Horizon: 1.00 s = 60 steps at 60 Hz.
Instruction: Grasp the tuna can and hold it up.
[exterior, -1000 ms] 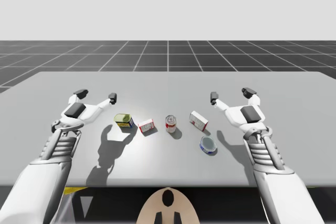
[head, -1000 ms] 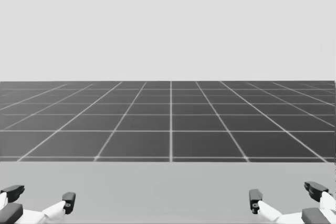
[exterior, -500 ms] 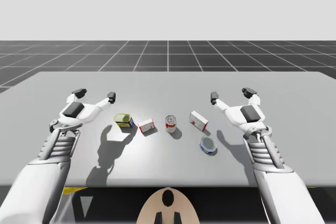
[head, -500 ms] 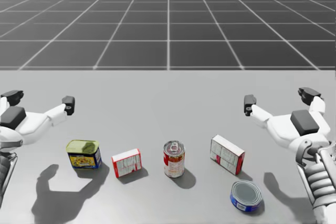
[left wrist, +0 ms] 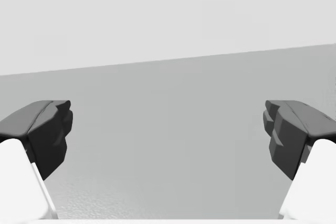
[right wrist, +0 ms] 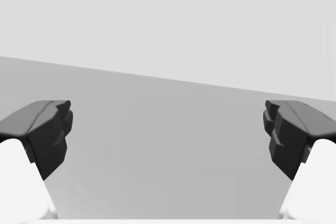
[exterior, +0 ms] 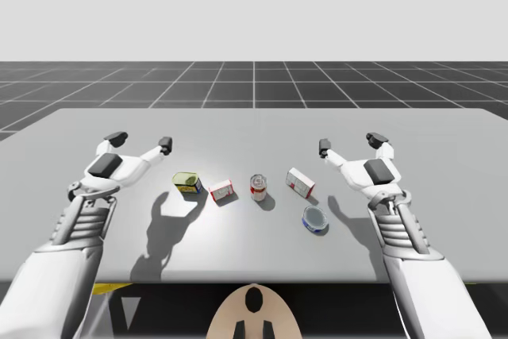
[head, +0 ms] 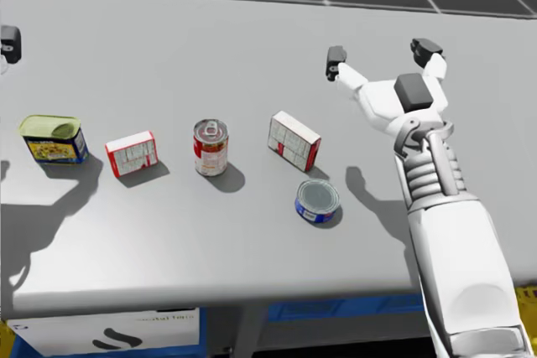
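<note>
Left tool (exterior: 140, 140) and right tool (exterior: 349, 142) both spread, as before; head now lower.

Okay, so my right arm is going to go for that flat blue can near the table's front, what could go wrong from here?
1. The flat blue can is low, so the open right tool has little side wall to pinch and the can might slip out on the lift.
2. The red and white box stands close beside the can, so a wide-open finger coming down could nudge it.
</note>
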Tool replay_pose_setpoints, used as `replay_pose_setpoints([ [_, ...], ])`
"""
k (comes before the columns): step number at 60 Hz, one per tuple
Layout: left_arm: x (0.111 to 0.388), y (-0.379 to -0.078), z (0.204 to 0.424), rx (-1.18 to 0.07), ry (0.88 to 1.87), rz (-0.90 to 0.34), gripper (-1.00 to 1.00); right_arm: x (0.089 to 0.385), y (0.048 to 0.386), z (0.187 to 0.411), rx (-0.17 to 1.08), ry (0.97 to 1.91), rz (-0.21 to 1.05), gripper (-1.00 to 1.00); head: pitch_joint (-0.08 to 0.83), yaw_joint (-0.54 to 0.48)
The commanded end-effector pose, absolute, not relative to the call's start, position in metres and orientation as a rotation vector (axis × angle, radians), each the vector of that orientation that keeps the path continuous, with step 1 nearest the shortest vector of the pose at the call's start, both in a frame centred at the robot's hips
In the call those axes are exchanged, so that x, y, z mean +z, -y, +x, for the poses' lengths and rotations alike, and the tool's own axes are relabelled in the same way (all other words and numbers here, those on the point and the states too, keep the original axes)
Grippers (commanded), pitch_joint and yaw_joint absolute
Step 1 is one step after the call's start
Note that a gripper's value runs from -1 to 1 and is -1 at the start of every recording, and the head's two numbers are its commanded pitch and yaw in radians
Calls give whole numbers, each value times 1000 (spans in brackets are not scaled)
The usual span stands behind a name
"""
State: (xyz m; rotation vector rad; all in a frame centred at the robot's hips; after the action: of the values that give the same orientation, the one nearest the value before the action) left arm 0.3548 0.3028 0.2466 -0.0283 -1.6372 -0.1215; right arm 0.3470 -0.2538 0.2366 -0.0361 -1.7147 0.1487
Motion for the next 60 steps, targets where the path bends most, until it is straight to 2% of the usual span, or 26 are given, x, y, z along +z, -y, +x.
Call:
replay_pose_setpoints([
  [1,249,-302,353,-117,1647,-46,-1000,237,254,347,147,1715,-34,-1000,721,-235],
  [8,252,-302,352,-108,1649,-77,-1000,236,254,347,146,1714,-33,-1000,761,-272],
  [26,255,-303,349,-95,1656,-104,-1000,238,255,347,155,1719,-27,-1000,770,-257],
  [31,255,-303,348,-91,1656,-107,-1000,243,254,341,154,1661,12,-1000,763,-247],
  [33,255,-303,348,-89,1656,-109,-1000,249,251,331,173,1648,87,-1000,761,-238],
  [36,255,-302,348,-89,1655,-108,-1000,253,249,325,188,1650,69,-1000,761,-234],
  [45,253,-301,348,-91,1647,-108,-1000,268,238,283,252,1636,85,-1000,770,-238],
  [48,253,-301,348,-90,1646,-109,-1000,267,232,268,309,1632,85,-1000,775,-244],
  [51,253,-301,348,-89,1646,-109,-1000,266,229,260,315,1628,68,-1000,776,-247],
  [60,254,-302,348,-84,1648,-110,-1000,259,220,233,380,1588,130,-1000,779,-259],
])
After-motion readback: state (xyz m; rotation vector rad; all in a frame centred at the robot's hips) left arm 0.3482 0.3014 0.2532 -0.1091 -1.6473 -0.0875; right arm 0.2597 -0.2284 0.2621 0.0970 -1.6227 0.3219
